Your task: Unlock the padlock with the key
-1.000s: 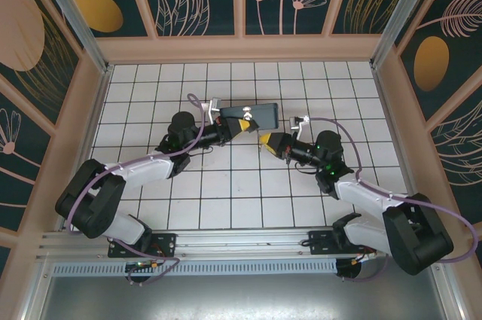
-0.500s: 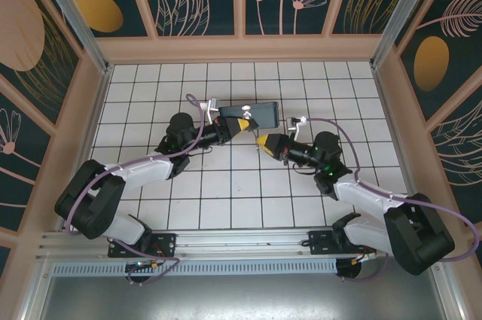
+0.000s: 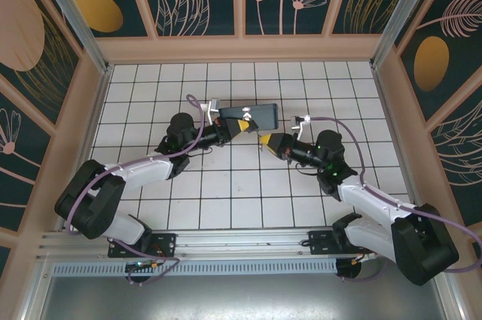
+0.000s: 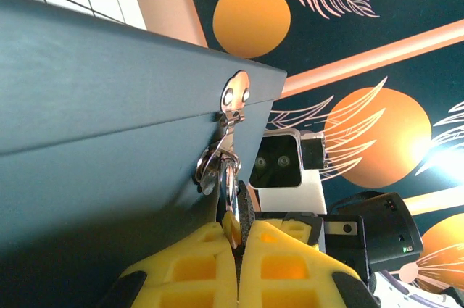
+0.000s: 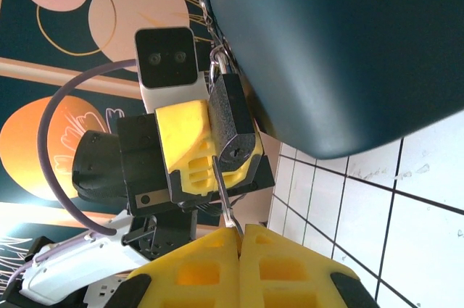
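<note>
The black padlock (image 5: 232, 128) hangs by its thin shackle from the hasp (image 4: 234, 96) of a dark blue tin (image 3: 260, 114). My left gripper (image 4: 235, 239) is shut at the padlock's body (image 4: 247, 215), keyhole end facing the right arm. In the top view the left gripper (image 3: 243, 126) sits at the tin's near edge. A thin silver key (image 5: 225, 199) is pinched in my right gripper (image 5: 239, 234), which is shut. The key's tip touches the padlock's bottom face just beside the keyhole (image 5: 236, 152). From above, the right gripper (image 3: 264, 139) points at the left one.
The tin stands on the white tiled floor (image 3: 226, 184) in the middle of the walled workspace. Patterned walls (image 3: 241, 49) stand on three sides of the floor. Both arms reach in from the near edge, and free tiles lie on all sides.
The right gripper nudged a little to the left with the key, then came back. The left gripper and the padlock have held still.
</note>
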Motion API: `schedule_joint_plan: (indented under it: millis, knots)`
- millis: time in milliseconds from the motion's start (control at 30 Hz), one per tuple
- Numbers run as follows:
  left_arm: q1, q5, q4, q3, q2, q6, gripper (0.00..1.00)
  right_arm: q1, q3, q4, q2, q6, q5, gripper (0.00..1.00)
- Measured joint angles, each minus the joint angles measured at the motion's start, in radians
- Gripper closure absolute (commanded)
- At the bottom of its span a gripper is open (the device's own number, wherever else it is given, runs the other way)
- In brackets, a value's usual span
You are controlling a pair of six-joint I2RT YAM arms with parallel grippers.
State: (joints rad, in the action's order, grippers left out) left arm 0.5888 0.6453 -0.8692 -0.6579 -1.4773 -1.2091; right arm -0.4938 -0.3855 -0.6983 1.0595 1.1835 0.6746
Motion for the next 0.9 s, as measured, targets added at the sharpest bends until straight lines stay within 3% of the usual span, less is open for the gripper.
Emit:
schedule_joint_plan:
  millis: [900]
  knots:
    - [0.000,0.000,-0.001,0.000,0.000,0.000,1.00,0.010,0.006,-0.016,0.034,0.000,0.012,1.00]
